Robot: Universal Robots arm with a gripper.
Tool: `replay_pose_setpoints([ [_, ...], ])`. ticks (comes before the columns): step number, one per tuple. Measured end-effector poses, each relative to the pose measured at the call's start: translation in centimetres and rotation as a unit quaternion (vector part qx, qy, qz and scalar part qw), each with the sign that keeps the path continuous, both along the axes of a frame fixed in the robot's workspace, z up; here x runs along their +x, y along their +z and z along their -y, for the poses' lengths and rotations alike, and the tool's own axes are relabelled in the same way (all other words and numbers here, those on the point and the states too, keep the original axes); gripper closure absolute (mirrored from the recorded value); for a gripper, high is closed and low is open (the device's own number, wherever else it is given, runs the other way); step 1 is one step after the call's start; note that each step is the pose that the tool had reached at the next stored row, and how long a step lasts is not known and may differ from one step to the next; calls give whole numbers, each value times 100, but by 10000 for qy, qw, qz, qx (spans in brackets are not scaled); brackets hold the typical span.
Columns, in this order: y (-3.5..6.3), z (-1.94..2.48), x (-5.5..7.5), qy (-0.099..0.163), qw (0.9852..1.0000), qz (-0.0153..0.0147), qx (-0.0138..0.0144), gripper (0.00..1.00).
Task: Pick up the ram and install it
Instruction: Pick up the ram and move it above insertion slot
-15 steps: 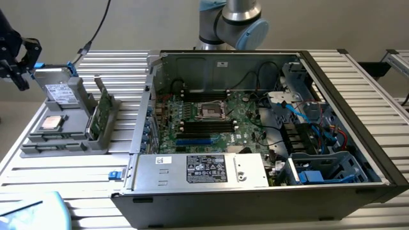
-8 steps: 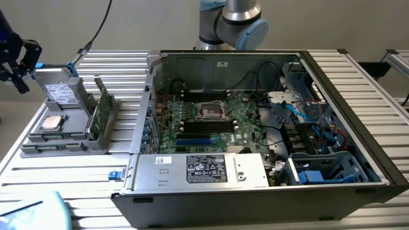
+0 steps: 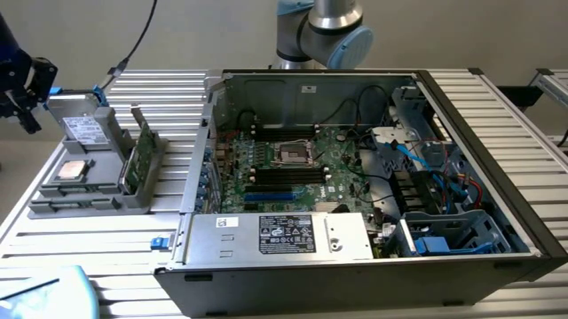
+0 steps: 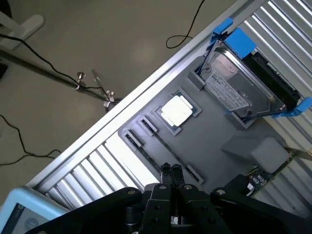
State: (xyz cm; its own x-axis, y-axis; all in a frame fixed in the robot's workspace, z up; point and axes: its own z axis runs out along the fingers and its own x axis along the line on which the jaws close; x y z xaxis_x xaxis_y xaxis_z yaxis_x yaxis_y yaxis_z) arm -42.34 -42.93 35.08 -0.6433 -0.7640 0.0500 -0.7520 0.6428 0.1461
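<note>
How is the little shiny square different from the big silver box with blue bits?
The square chip is small, thin and plain silver; the drive is much bigger, thicker and has a white printed label. The chip lies flat in a recess of the gray tray; the drive sits tilted in a blue holder. Both are silvery and rest on that tray.

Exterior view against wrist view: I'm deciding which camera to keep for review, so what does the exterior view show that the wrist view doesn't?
The exterior view adds the open computer case with its motherboard, black memory slots and power supply. The wrist view adds the floor with trailing cables, and the gripper close up, fingertips together, in front of the tray. Both share the grey tray, the silver processor chip, the hard drive and green boards standing in the tray.
</note>
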Motion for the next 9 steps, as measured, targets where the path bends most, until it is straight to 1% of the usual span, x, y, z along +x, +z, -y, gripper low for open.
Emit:
replay_pose_setpoints([
  [2,-11,0,0,182,9998,-1,-1,89],
  [4,-22,0,0,370,9993,-1,-1,89],
  [7,-37,0,0,634,9980,0,0,89],
  [9,-47,0,0,819,9966,0,0,89],
])
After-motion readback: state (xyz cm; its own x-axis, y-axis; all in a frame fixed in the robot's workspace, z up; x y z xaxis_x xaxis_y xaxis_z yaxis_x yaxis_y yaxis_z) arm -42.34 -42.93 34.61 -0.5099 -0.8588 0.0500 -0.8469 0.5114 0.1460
